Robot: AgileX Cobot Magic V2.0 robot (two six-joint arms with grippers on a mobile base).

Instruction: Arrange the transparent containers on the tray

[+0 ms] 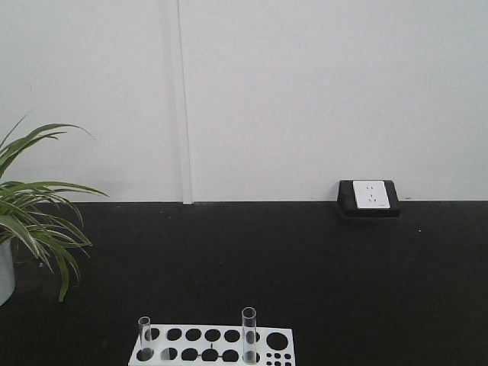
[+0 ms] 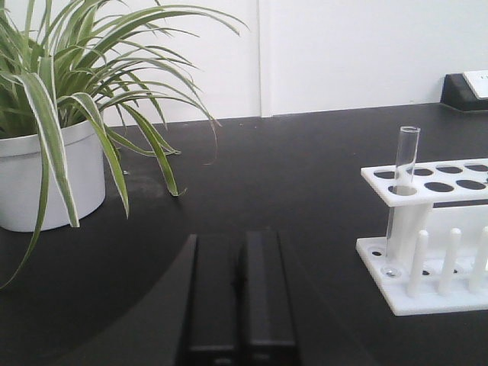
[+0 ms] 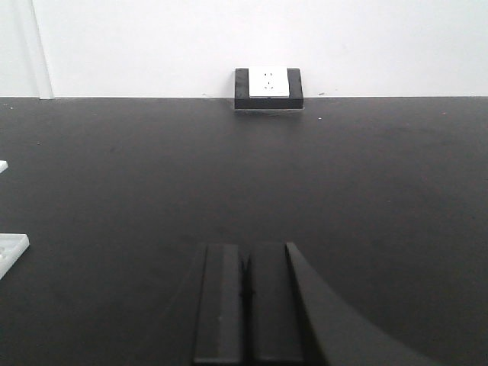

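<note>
Test tubes (image 1: 248,334): two, upright in white rack (image 1: 200,345) (well apart).
Left gripper (image 2: 242,248): jaws clenched together, potted plant (image 2: 46,175) nearby.
Right gripper (image 3: 245,255): jaws clenched together, above black table (image 3: 381,191).

Open black surface (image 1: 320,274) is lying between the white rack (image 1: 268,341) and the socket box (image 1: 369,198) at the wall. Two upright test tubes (image 1: 248,335) are projecting above the rack. Plant leaves (image 1: 38,221) are overhanging the left side.
</note>
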